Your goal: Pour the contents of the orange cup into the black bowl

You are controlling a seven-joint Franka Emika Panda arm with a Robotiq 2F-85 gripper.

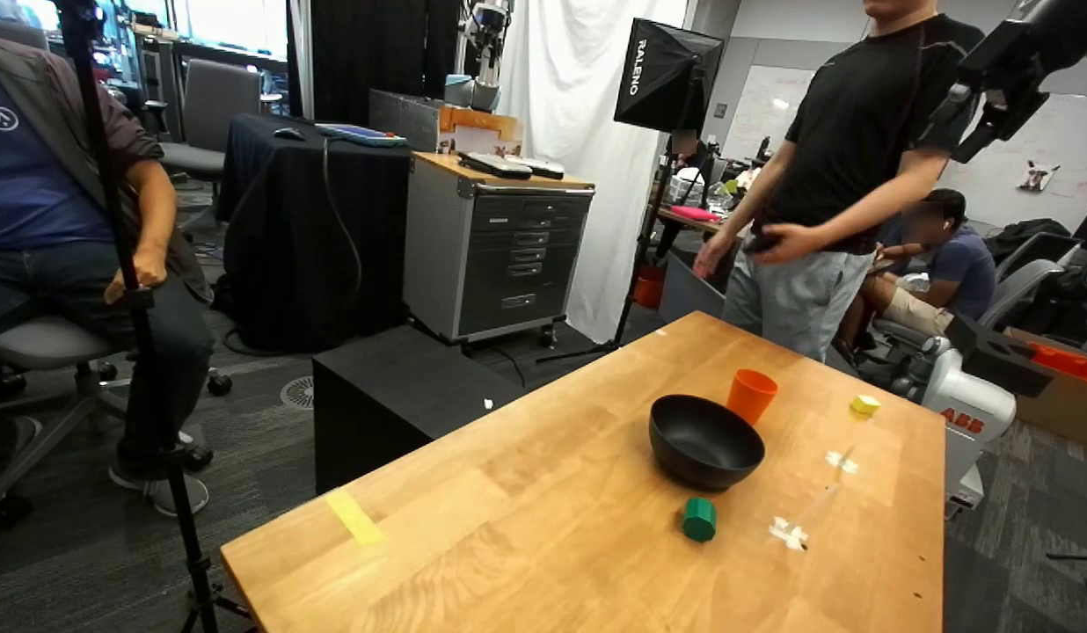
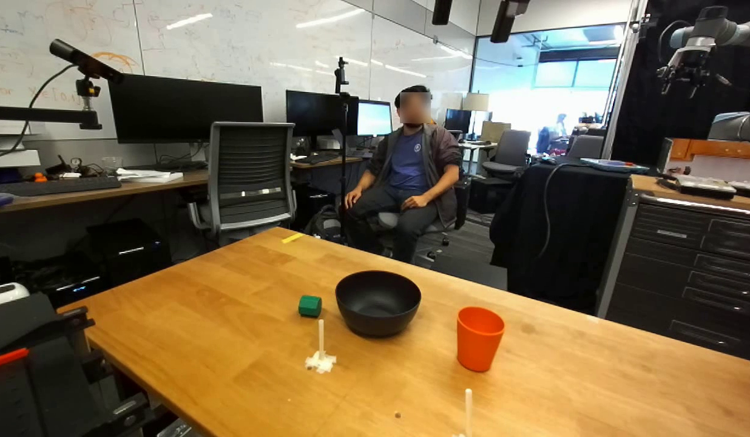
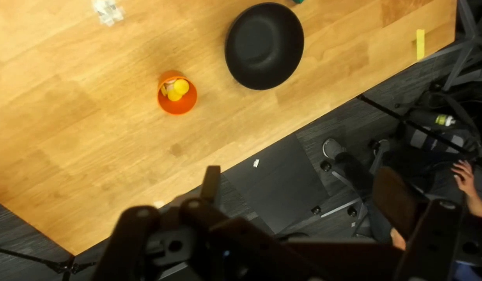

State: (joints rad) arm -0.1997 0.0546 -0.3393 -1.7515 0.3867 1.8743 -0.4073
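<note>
Got the Robotiq gripper (image 3: 298, 179) spread wide, empty. Probably gotta swing toward 10 o'clock in wrist view to reach the orange plastic cup (image 3: 179, 107), upright on the wooden table (image 3: 89, 136).

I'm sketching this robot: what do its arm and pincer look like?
The pincer is mostly black, with two jointed, blocky fingers. In the wrist view, round pivots and a small blue spot show on it. I can read no marking and can make out only a black part of the arm itself.
</note>
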